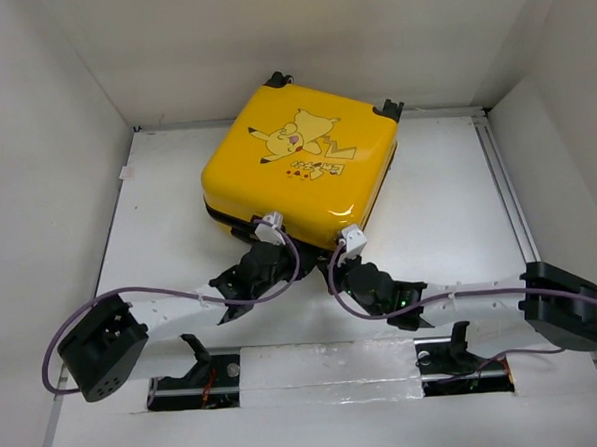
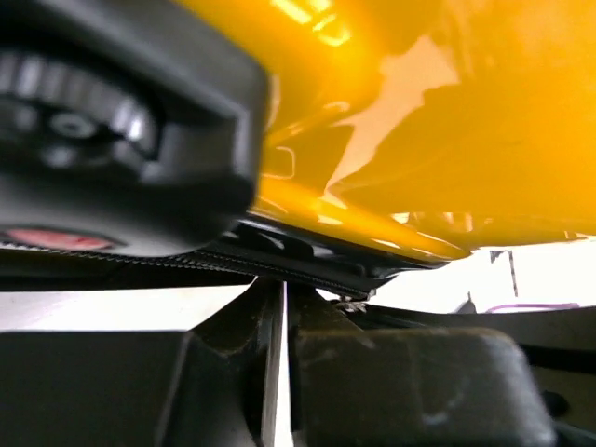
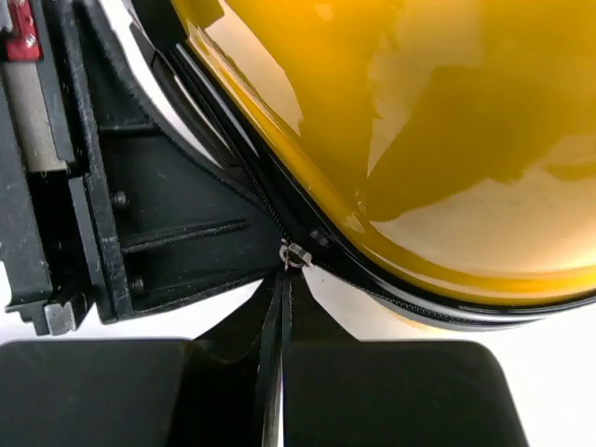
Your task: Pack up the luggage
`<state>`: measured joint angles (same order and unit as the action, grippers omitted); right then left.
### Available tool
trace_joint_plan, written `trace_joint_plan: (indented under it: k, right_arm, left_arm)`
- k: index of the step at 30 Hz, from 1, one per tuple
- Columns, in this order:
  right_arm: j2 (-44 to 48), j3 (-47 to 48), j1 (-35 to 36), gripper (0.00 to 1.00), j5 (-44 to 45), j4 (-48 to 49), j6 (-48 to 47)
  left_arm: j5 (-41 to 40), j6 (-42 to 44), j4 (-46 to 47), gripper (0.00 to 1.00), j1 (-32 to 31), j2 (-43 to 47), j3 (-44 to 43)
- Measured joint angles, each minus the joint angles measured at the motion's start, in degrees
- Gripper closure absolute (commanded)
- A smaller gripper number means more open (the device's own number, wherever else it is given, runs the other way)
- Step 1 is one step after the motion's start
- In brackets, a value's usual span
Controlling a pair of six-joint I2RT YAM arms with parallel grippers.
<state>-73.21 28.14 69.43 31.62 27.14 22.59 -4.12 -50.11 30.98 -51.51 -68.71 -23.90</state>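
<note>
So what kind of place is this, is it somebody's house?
Probably not a house. It looks like a robot test booth: plain white walls box in a white table, two robot arms are bolted at its near edge, and only a yellow suitcase lies on it.

One camera looks down from high above the white table (image 1: 446, 176). Two wrist cameras sit very close, facing the shiny yellow hard suitcase (image 1: 300, 158). All three see it.

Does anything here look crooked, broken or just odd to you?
Nothing looks broken or spilled. The yellow suitcase lies flat and shut, but turned at an angle to the white table. Both arms meet at its near edge, each gripper's fingers pressed together by the black zip band.
</note>
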Motion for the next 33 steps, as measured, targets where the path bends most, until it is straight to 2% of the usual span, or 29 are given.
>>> trace_joint_plan:
  k: [1,2,4,5,6,7,11,13,15,18,21,23,25,29,31,33]
  right_arm:
    - [0.09,0.00,0.37,1.00,0.83,-0.02,0.42]
    - [0.33,0.00,0.50,1.00,1.44,-0.22,1.18]
    - [2.01,-0.68,0.81,1.00,1.92,-0.90,2.14]
    - [3.45,-1.68,0.81,1.00,2.10,-1.14,2.82]
    - [4.79,-2.69,0.83,1.00,2.08,-1.27,3.37]
    - [5.99,-3.67,0.85,1.00,2.05,-1.29,3.85]
    - [8.11,-5.18,0.90,1.00,1.77,-1.44,5.01]
    - [8.17,-5.27,0.90,1.00,1.53,-1.44,5.33]
    - [8.17,-5.27,0.90,1.00,1.46,-1.42,5.35]
    - [8.00,-5.27,0.90,1.00,1.18,-1.38,5.33]
    - [7.10,-4.81,0.90,1.00,0.81,-1.14,5.27]
    - [6.49,-4.50,0.90,1.00,0.61,-1.05,5.25]
    - [6.36,-4.48,0.90,1.00,-0.02,-0.83,5.25]
    - [6.32,-4.46,0.90,1.00,-1.14,-0.55,5.25]
    - [6.32,-4.46,0.90,1.00,-1.81,-0.50,5.25]
    - [6.32,-4.46,0.87,1.00,-2.32,-0.46,5.09]
  left_arm:
    - [-0.37,-0.31,-0.24,0.91,-0.15,-0.09,-0.02]
    - [-1.01,-0.57,-0.83,0.79,-0.24,0.35,-0.02]
    - [-2.14,-1.05,-3.72,0.65,-0.61,3.13,-0.04]
    - [-3.52,-0.79,-6.01,0.58,-0.96,5.88,-0.04]
    - [-4.98,-0.87,-9.01,0.46,-1.38,9.40,0.00]
    - [-6.78,-0.72,-11.39,0.40,-1.66,13.25,0.00]
    - [-16.50,-0.55,-20.13,0.20,-1.77,30.53,-0.31]
    - [-22.18,-0.37,-24.15,0.14,-1.68,36.02,-1.88]
    - [-27.47,-0.52,-27.32,0.07,-1.16,37.44,-4.68]
    - [-36.00,-0.90,-31.63,0.01,1.73,33.44,-11.08]
    - [-43.93,-1.14,-34.29,0.01,6.05,25.59,-19.06]
    - [-44.87,0.57,-33.68,0.01,11.50,20.11,-23.21]
    - [-40.41,2.03,-32.79,0.01,19.39,15.47,-26.64]
    - [-23.08,4.28,-31.28,0.01,41.90,2.93,-35.17]
    - [-16.57,5.92,-32.02,0.01,48.78,-5.60,-42.16]
    - [-11.74,7.69,-32.81,0.02,52.04,-13.66,-48.11]
